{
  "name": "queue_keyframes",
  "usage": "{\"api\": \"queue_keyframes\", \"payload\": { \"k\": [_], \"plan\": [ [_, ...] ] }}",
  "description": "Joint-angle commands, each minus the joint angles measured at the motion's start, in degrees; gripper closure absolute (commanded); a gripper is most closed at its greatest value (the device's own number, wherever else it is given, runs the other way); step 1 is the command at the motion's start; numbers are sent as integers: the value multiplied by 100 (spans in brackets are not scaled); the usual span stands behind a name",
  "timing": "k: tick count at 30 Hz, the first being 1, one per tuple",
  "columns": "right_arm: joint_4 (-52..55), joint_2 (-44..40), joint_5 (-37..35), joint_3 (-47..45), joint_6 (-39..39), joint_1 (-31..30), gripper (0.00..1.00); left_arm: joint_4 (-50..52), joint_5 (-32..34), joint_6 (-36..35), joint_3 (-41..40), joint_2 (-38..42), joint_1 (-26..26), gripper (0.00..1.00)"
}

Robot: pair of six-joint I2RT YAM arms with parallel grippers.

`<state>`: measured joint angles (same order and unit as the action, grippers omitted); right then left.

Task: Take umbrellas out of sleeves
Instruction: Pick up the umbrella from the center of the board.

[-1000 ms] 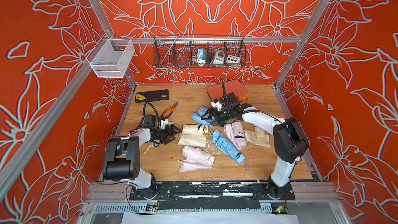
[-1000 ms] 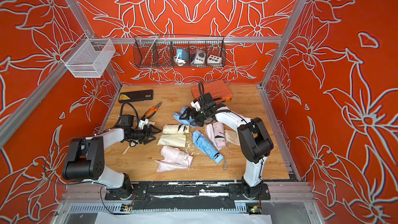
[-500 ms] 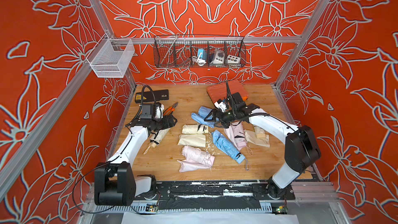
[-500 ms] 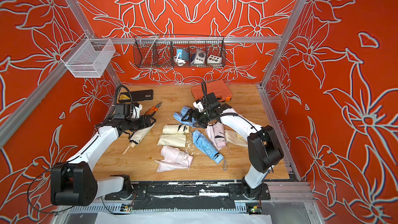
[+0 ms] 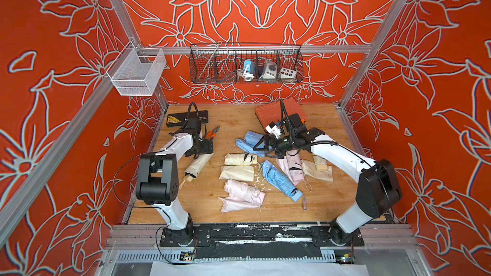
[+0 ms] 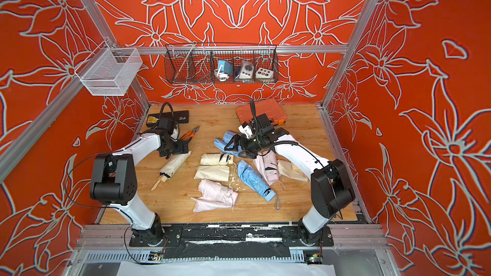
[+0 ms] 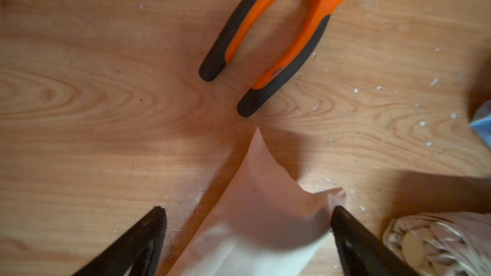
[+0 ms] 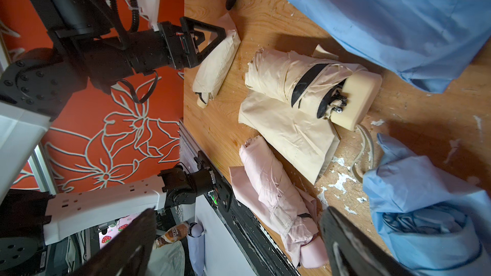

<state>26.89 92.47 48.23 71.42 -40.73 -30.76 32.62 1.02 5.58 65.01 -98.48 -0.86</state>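
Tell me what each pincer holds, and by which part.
Nothing. The left pincer stands open astride the cream sleeve; the right pincer is open and empty.

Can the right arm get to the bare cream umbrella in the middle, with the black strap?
Probably yes: the right gripper is open and that cream umbrella lies uncovered on the table just ahead, nothing between them.

Inside a robotics lab test cell: a left robot arm [image 5: 176,144] and a right robot arm [image 5: 337,155] stand bolted to a black base rail [image 5: 265,234] at the edge of a wooden tabletop [image 5: 233,118]. Aluminium posts [image 5: 376,38] and orange flower-printed panels [image 5: 265,1] box them in. A black wire basket [image 5: 202,65] and a white mesh basket [image 5: 135,75] hang from the frame.
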Motion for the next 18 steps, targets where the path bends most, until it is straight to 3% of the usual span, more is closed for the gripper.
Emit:
{"api": "queue_keyframes", "payload": {
  "k": [1, 8, 18],
  "plan": [
    [54, 84, 164, -11, 173, -13, 1, 181, 372, -163, 121, -203, 86, 3],
    [93, 242, 228, 232, 292, -4, 1, 211, 427, -159, 136, -640, 205, 3],
    [154, 144, 214, 133, 370, 2, 1, 191, 127, -32, -112, -688, 376, 11]
  ]
}}
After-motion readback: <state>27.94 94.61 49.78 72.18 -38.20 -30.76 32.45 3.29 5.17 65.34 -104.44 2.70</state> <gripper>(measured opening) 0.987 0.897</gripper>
